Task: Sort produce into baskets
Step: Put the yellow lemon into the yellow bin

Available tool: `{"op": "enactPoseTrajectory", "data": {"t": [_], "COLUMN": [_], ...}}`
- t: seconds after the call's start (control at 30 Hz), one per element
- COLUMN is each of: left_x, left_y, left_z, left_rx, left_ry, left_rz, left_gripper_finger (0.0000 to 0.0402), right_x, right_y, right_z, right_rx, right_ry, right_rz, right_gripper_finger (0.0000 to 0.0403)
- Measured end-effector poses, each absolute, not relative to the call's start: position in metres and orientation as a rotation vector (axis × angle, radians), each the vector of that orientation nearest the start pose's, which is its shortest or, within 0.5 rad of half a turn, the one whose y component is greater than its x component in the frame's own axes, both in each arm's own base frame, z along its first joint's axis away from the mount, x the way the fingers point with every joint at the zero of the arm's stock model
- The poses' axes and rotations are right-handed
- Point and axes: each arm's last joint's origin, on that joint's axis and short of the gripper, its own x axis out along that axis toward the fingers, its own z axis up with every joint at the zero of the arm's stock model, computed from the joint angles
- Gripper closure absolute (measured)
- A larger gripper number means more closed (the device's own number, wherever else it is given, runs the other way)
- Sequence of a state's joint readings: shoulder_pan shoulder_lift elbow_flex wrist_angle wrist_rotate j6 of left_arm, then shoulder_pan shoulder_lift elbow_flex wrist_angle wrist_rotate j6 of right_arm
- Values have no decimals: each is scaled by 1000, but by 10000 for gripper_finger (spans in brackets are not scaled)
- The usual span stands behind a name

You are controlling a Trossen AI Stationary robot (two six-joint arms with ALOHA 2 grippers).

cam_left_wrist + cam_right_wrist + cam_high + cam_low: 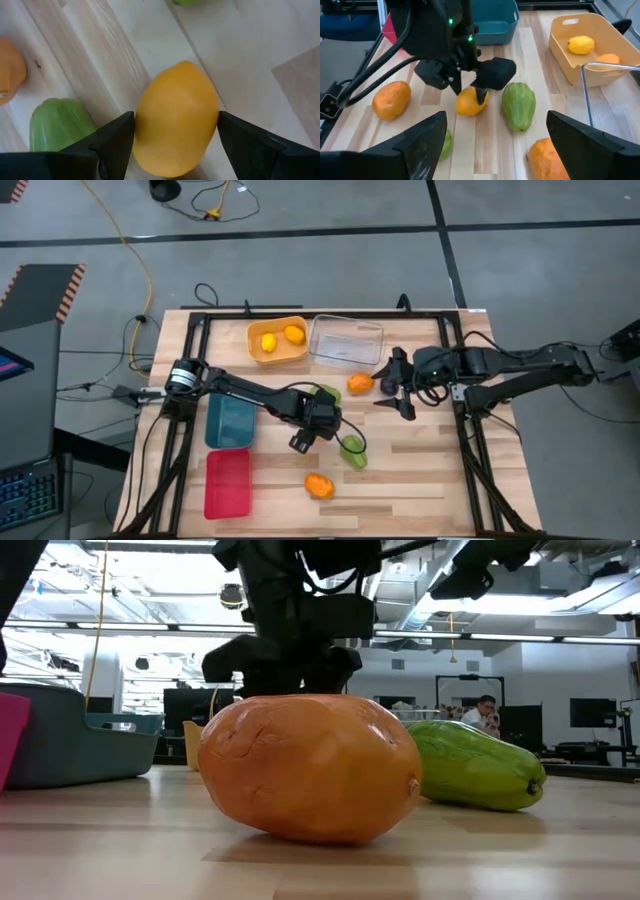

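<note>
My left gripper (175, 120) is part open over a yellow-orange fruit (175, 115) at the table's middle. It also shows in the right wrist view (470, 90). In the high view the gripper (312, 428) hides the fruit. My right gripper (390, 387) is open and empty, right of centre, beside an orange piece (360, 383) and a dark purple piece (388, 383). Green pieces (328, 393) (352, 450) and another orange piece (319, 485) lie on the table. The orange basket (262, 356) holds two yellow pieces (269, 341). My left gripper has its two fingers at two opposite sides of the yellow-orange fruit, not yet pinching it. The fingers come from above and point down (480, 92). I cannot tell whether the fruit rests on the table or is just clear of it.
The clear basket (347, 340) stands right of the orange one at the far side. The teal basket (230, 420) and the red basket (228, 483) stand at the left. A black frame (470, 450) edges the table. In the low view the near orange piece (310, 770) fills the front.
</note>
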State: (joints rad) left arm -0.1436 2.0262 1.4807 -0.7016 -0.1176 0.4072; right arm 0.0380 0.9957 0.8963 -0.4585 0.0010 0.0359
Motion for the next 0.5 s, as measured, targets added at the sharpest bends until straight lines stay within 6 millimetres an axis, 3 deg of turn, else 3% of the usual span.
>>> {"op": "enactPoseTrajectory", "data": {"t": [0.23,0.5], "left_x": [407,406], "left_y": [-55,-55], "left_z": [167,167], "left_rx": [521,496], "left_ry": [1223,1228], "left_rz": [-260,-243], "left_gripper_finger": [142,187], "right_x": [210,209], "right_y": [8,8], "right_z": [309,308], "right_rx": [22,23], "right_ry": [558,561], "right_rz": [27,26], "right_gripper_finger": [35,35]}}
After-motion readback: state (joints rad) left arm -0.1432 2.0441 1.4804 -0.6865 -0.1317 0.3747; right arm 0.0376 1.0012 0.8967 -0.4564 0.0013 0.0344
